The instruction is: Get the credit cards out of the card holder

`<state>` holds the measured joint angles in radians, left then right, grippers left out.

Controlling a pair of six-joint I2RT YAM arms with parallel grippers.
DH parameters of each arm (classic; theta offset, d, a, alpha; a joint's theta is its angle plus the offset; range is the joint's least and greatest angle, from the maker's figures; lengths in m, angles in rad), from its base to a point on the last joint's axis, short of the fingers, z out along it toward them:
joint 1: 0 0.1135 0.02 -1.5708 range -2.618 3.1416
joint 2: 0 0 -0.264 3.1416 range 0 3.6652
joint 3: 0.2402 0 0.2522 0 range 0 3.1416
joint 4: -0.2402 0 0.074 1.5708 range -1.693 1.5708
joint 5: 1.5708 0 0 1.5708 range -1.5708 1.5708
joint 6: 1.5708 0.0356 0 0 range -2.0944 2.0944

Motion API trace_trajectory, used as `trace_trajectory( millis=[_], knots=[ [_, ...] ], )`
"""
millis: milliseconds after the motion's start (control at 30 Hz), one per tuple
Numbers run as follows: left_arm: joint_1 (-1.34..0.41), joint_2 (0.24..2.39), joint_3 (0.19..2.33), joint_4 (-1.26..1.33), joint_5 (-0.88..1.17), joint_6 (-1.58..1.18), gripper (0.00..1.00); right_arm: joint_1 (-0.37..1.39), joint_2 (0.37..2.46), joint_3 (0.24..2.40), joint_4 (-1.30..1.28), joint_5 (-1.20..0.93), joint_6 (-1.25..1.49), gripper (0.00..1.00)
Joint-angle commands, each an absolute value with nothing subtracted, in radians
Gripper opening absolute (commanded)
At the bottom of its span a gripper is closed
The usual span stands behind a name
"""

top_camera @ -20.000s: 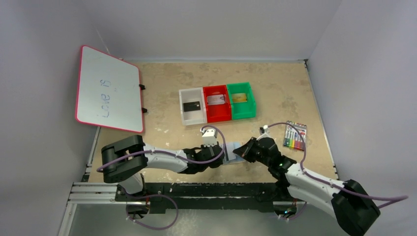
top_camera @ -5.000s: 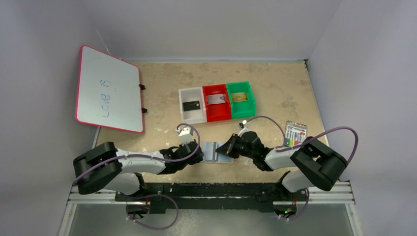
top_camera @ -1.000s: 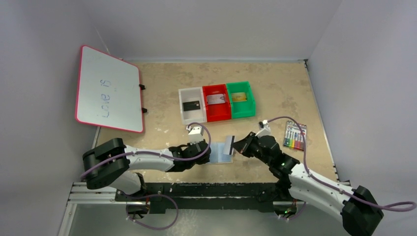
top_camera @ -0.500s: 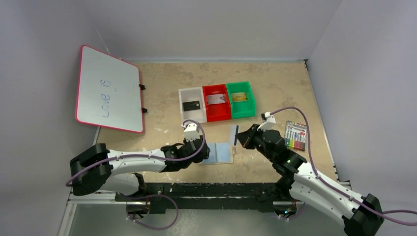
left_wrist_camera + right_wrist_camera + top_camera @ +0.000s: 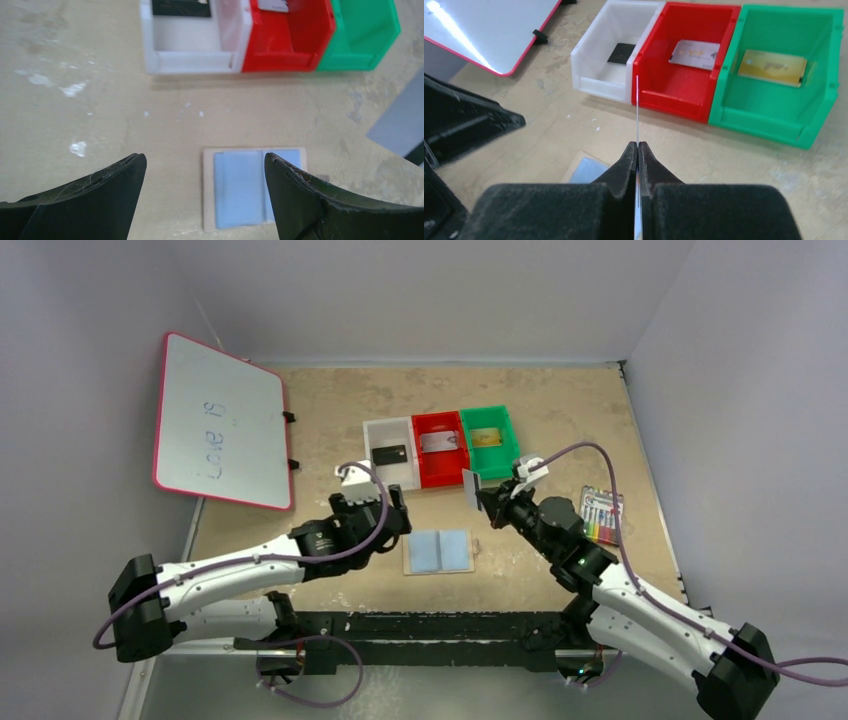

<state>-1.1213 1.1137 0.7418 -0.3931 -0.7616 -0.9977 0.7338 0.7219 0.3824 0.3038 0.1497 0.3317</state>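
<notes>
The card holder (image 5: 438, 552) lies open and flat on the table, two pale blue panels in a tan border, also below my left jaws in the left wrist view (image 5: 252, 187). My left gripper (image 5: 392, 518) hovers to its upper left, open and empty (image 5: 204, 162). My right gripper (image 5: 484, 499) is shut on a thin grey credit card (image 5: 468, 489), seen edge-on (image 5: 637, 107) in front of the bins. Other credit cards lie in the bins: a black one (image 5: 622, 52), a silvery one (image 5: 694, 54), a gold one (image 5: 774, 66).
White bin (image 5: 391, 469), red bin (image 5: 441, 462) and green bin (image 5: 490, 456) stand in a row behind the holder. A pink-framed whiteboard (image 5: 220, 420) leans at the far left. A marker pack (image 5: 601, 516) lies to the right.
My left gripper opened wide and drew back up and left off the holder. My right gripper carried the grey card away from the holder toward the bins.
</notes>
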Motion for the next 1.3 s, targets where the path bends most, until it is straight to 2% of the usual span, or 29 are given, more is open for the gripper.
trace_trajectory(
  millis=[0, 233, 533, 667, 867, 1033, 1267],
  knots=[
    [-1.047, 1.037, 0.786, -0.553, -0.868, -0.946, 0.89, 0.732, 0.775, 0.469, 0.43, 0.117, 0.062, 0.0],
    [-0.959, 1.056, 0.791, -0.609, -0.89, -0.937, 0.91, 0.732, 0.896, 0.537, 0.443, 0.101, -0.144, 0.0],
    [-0.949, 0.99, 0.827, -0.634, -1.075, -0.867, 0.91, 0.731, 1.138, 0.686, 0.45, 0.104, -0.36, 0.0],
    [-0.918, 0.946, 0.852, -0.668, -1.075, -0.844, 0.91, 0.707, 1.288, 0.817, 0.345, 0.097, -0.458, 0.0],
    [-0.803, 0.783, 0.754, -0.504, -0.947, -0.733, 0.91, 0.654, 1.406, 0.915, 0.348, -0.046, -0.56, 0.0],
    [-0.716, 0.788, 0.77, -0.546, -0.851, -0.679, 0.92, 0.633, 1.506, 0.959, 0.34, -0.026, -0.644, 0.0],
    [-0.712, 0.759, 0.734, -0.51, -0.926, -0.664, 0.91, 0.581, 1.601, 1.047, 0.293, -0.084, -0.76, 0.0]
  ],
)
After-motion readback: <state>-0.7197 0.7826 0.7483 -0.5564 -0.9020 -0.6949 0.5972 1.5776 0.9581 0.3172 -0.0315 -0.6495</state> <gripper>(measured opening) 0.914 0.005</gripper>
